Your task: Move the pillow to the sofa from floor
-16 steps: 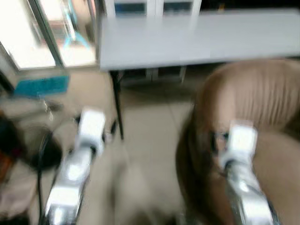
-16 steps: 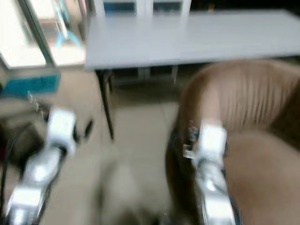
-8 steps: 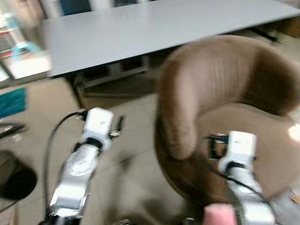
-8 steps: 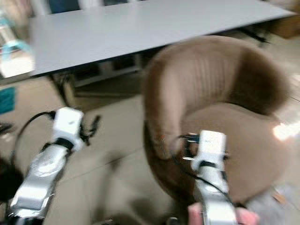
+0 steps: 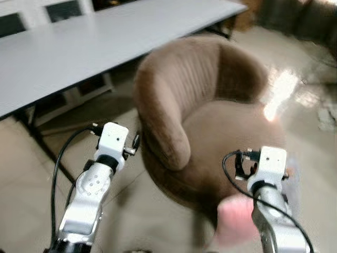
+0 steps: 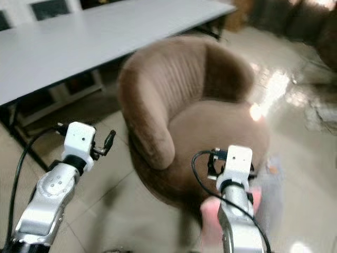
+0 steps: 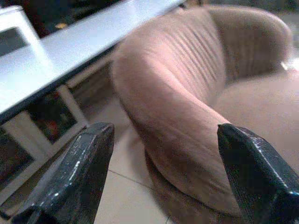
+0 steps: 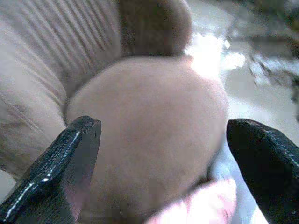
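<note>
Your right pincer (image 8: 159, 154) gapes wide with nothing in it, aimed at the seat of the brown sofa (image 5: 210, 110). The pink pillow (image 5: 234, 219) lies blurred on the floor (image 5: 137, 211), near you, just below that pincer and beside the sofa's near edge. Your left pincer (image 7: 163, 168) is also spread wide and unloaded, facing the sofa's left armrest. A grey surface (image 5: 68, 47) stands far left.
</note>
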